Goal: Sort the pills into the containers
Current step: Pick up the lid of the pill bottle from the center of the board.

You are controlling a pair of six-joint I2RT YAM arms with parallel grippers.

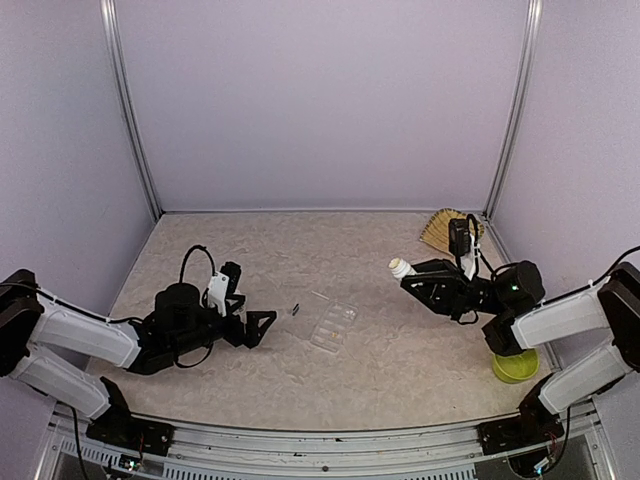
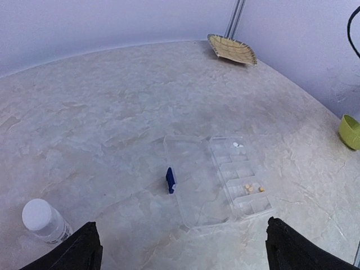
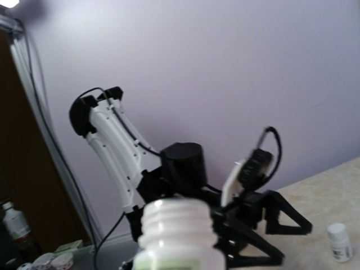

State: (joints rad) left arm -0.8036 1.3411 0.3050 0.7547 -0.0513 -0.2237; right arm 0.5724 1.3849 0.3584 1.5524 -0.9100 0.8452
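Pills (image 2: pixel 253 188) in open container (image 2: pixel 191 180), right fingers (image 1: pixel 422 278) gripping uncapped bottle (image 3: pixel 179 228)

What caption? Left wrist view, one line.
Open left gripper faces a clear pill box, a blue piece and a small bottle.

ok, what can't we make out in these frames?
- Right wrist: right claw fingers unseen, behind the held bottle; bottle's body cut by bottom edge.
- Top view: pills too small; left wrist shows only specks.
- Lime bowl: cut by left-wrist right edge, partly under the right arm from above; contents unknown.
- Blue piece: too small to identify.
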